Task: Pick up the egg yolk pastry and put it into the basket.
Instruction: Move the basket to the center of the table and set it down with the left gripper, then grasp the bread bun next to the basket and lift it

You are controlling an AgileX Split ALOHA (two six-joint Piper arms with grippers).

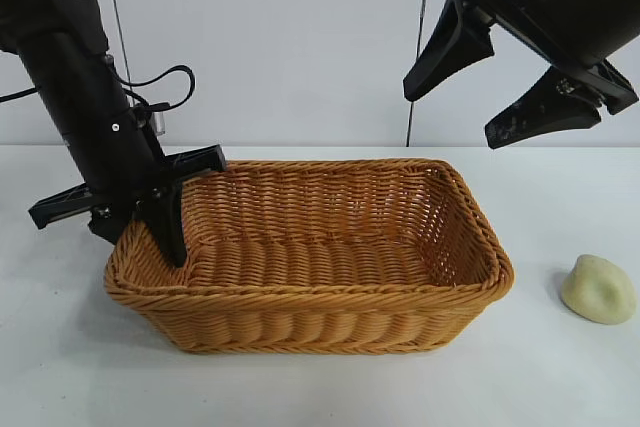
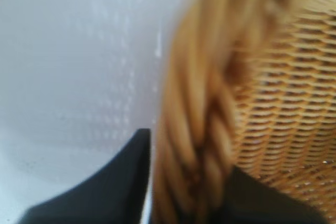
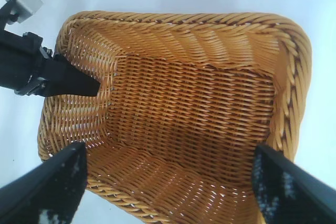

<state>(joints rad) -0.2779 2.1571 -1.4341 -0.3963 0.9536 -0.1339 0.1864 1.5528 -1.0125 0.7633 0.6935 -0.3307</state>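
Note:
The egg yolk pastry (image 1: 598, 289), a small pale cream dome, lies on the white table to the right of the basket, apart from it. The orange-brown wicker basket (image 1: 330, 292) stands in the middle and has nothing in it. My left gripper (image 1: 165, 237) is shut on the basket's left braided rim (image 2: 199, 103), with one finger inside the wall and one outside. My right gripper (image 1: 450, 119) is open and empty, held high above the basket's right end. It looks down into the basket (image 3: 184, 19). The pastry is out of both wrist views.
The white table (image 1: 560, 377) extends around the basket on all sides. A pale wall stands behind. The left arm's finger (image 3: 79, 85) shows inside the basket's end in the right wrist view.

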